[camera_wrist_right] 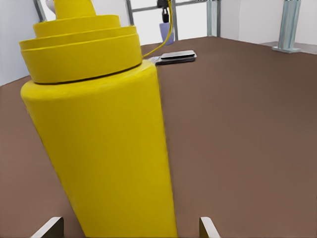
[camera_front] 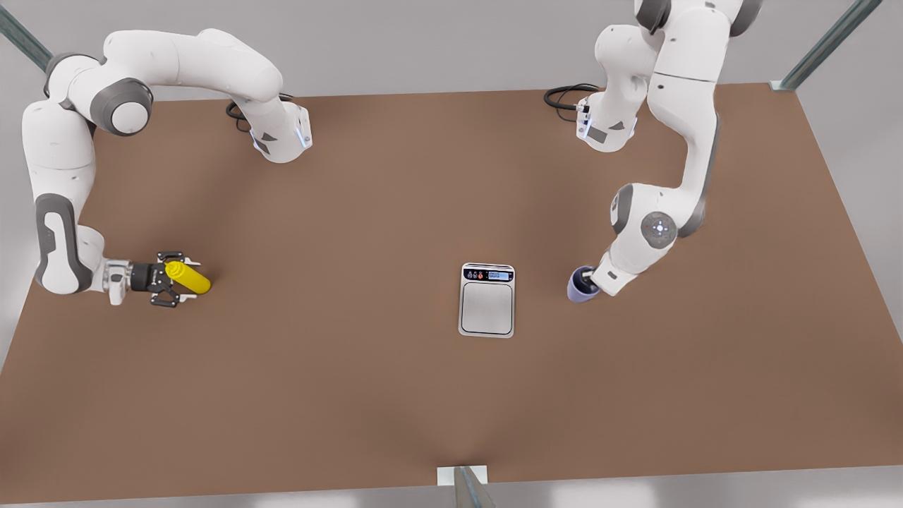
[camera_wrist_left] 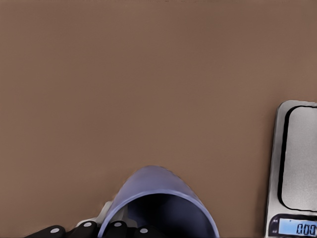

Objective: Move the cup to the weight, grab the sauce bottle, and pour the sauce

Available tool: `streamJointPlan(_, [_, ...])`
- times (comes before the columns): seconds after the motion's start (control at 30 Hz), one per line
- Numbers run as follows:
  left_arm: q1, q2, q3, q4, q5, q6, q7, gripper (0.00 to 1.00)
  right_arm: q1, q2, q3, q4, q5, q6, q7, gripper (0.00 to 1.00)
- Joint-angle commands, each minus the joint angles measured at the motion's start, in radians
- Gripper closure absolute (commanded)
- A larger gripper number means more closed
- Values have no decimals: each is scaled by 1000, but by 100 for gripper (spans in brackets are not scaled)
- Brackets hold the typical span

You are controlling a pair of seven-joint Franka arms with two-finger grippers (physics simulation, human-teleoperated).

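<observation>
Upright, sauce bottle point(camera_front: 189, 276) between right gripper's point(camera_front: 169, 279) parted fingers, long axis vertical; left gripper point(camera_front: 589, 281) gripping cup point(camera_front: 580, 289).

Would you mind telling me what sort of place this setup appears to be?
Most likely a simulated robot test bench: a plain brown table framed by metal struts, with only a kitchen scale, cup and sauce bottle.

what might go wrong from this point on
1. The left gripper reaches into the tilted lavender-blue cup, which sits beside the silver scale, not on it; a rim-only hold may slip.
2. The right gripper straddles the yellow squeeze bottle, fingers wide; it could topple.
</observation>
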Motion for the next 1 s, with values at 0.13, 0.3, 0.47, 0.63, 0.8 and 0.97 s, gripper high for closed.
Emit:
streamJointPlan(0.13, [-57, 82, -106, 121, -135, 9, -233, 79, 5, 0, 4, 0, 0, 0, 0, 0])
streamJointPlan(0.3, [-193, 191, -103, 271, -124, 8, -444, 79, 5, 3, 4, 0, 6, -1, -2, 20])
streamJointPlan(0.47, [-215, 232, -94, 322, -81, 0, -511, 66, 5, 6, 4, 1, 6, -1, -2, 31])
streamJointPlan(0.63, [-215, 234, -94, 332, -81, 0, -511, 38, 3, 6, 2, 1, 12, -6, 2, 37])
streamJointPlan(0.8, [-215, 234, -94, 345, -76, -9, -510, 34, 3, 6, 4, 3, 14, -8, 3, 43])
streamJointPlan(0.97, [-213, 208, -89, 395, -76, -137, -510, 34, 2, 6, 4, 6, 14, -18, 9, 43])
